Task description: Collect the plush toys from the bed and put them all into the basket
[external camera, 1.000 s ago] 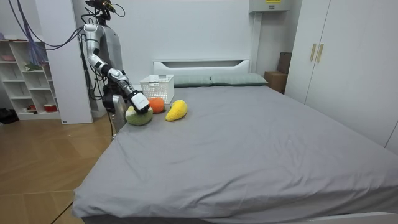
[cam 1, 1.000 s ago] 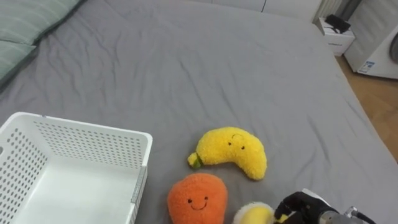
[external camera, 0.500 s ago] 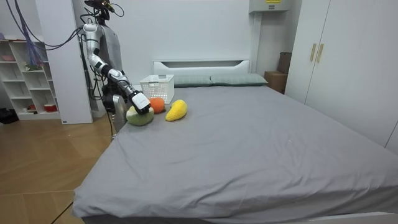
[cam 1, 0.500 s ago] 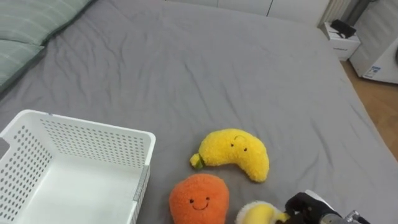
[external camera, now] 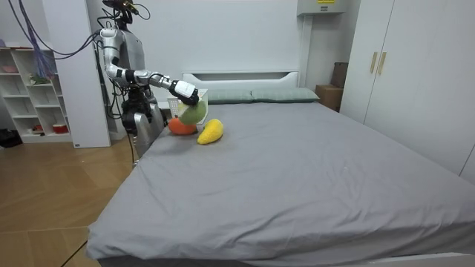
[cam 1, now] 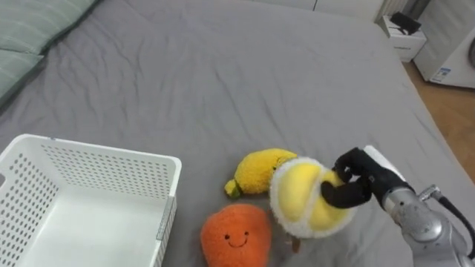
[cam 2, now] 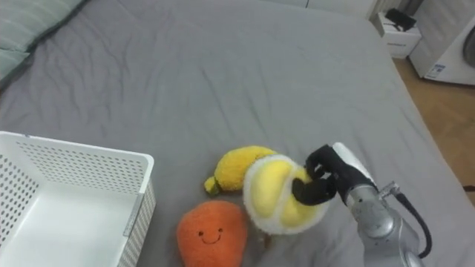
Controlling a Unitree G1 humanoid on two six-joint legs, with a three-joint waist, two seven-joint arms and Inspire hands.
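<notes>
My right hand [cam 1: 356, 182] [cam 2: 320, 178] [external camera: 182, 90] is shut on a round plush toy [cam 1: 304, 196] [cam 2: 276, 193] [external camera: 191, 113], yellow inside a pale fuzzy rim, and holds it in the air above the grey bed [cam 1: 245, 81]. Partly behind it lies a yellow banana plush [cam 1: 256, 170] [cam 2: 234, 167] [external camera: 210, 131]. An orange plush with a smiling face [cam 1: 236, 233] [cam 2: 211, 233] [external camera: 178, 126] lies in front, near the bottom edge. To the left sits an empty white perforated basket [cam 1: 111, 167] [cam 2: 89, 167].
Striped green pillows [cam 1: 30, 30] lie at the bed's upper left. The bed's right edge [cam 1: 438, 148] drops to a wooden floor [cam 1: 453, 104], with a small white cabinet [cam 1: 404, 37] beyond. In the room view I stand at the bed's far left corner by a white shelf unit [external camera: 30, 96].
My right hand has lifted the round plush off the bed and carried it up, in front of the banana. The eye views shifted a little.
</notes>
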